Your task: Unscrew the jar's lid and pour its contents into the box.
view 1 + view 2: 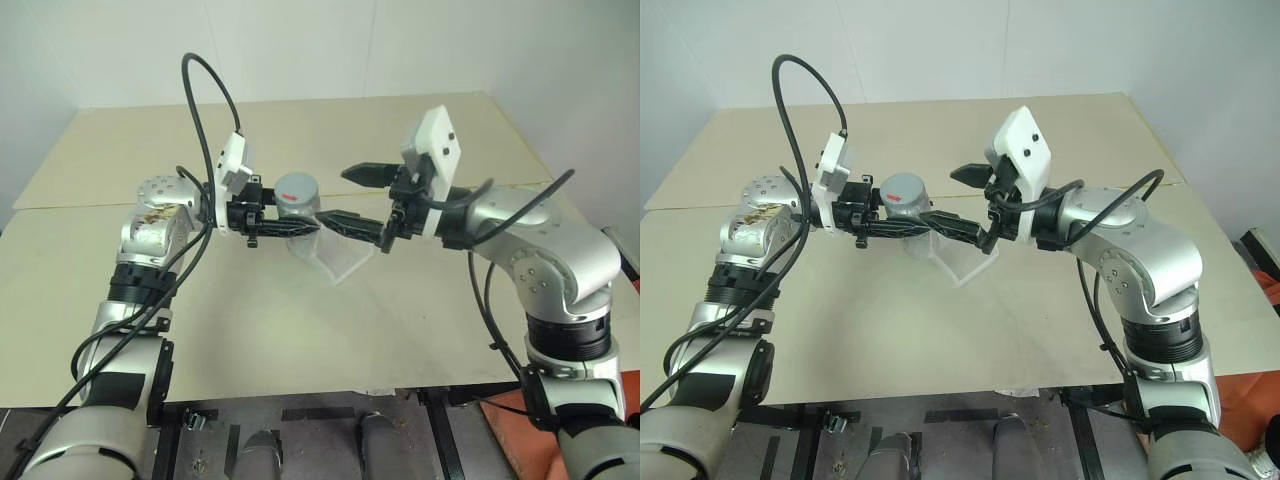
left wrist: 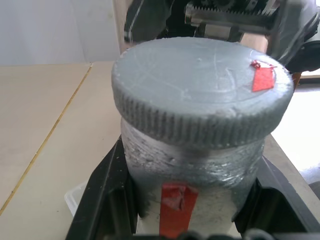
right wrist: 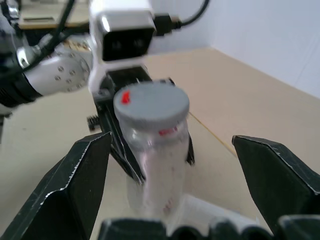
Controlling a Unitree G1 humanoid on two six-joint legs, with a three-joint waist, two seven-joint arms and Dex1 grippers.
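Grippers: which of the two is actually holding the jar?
The left gripper: its fingers are shut on the jar below the lid. The right gripper stands open, fingers apart from it.

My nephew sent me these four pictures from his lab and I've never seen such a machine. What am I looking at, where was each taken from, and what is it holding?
It is a two-armed humanoid robot at a pale table. The two wide pictures come from cameras in its head, looking down over its arms. The two close-ups come from a camera on each wrist. The left gripper is shut on a small clear jar, holding it upright above the table. The grey lid, with a red mark, is on the jar. The right gripper is open beside the jar, its fingers either side and not touching. A clear plastic box lies on the table below.
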